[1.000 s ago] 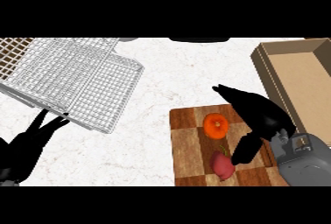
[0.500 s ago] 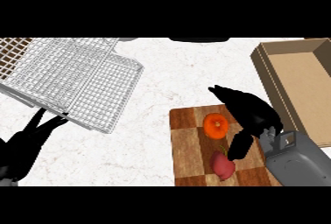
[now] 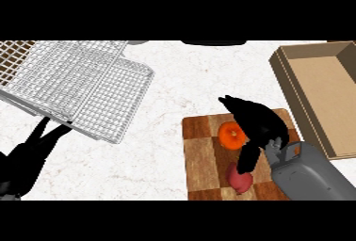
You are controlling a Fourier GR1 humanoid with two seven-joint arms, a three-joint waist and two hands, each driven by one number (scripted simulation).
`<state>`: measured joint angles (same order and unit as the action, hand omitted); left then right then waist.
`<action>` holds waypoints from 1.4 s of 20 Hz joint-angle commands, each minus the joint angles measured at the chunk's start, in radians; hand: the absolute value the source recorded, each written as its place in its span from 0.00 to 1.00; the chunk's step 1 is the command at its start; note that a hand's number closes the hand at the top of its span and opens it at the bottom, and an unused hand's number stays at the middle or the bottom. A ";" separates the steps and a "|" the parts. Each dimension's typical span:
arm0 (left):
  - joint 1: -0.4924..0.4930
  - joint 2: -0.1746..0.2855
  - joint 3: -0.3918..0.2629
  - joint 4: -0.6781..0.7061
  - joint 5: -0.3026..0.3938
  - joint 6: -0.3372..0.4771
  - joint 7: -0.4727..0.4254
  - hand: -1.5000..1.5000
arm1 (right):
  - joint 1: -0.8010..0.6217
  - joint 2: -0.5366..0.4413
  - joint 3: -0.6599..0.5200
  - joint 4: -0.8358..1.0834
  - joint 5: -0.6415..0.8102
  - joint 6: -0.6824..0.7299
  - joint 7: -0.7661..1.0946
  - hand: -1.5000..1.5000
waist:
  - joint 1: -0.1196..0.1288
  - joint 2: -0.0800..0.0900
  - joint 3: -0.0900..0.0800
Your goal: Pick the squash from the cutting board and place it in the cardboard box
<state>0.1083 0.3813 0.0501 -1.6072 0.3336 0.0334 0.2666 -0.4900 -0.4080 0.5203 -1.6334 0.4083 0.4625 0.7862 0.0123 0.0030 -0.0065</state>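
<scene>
The squash (image 3: 230,134) is orange, the cutting board (image 3: 201,160) brown-chequered, the cardboard box (image 3: 318,93) tan, the counter (image 3: 182,84) white marbled.

Right side of the cutting board (image 3: 201,150) hidden under the right robot hand (image 3: 256,120), right edge of the squash (image 3: 230,135) covered too, cardboard box (image 3: 306,94) right of the board cropped at the edge, wire rack (image 3: 76,84) left of the board likewise cropped
</scene>
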 commanded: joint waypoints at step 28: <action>-0.071 -0.057 0.058 -0.098 -0.017 -0.038 0.000 0.50 | 0.057 0.047 -0.009 0.215 0.167 -0.021 -0.172 0.00 | -0.010 -0.004 0.007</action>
<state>0.0980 0.3552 0.1054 -1.6292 0.3034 -0.0119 0.3192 -0.4586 -0.3257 0.5273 -1.4257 0.5661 0.4439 0.6702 0.0110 0.0031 -0.0097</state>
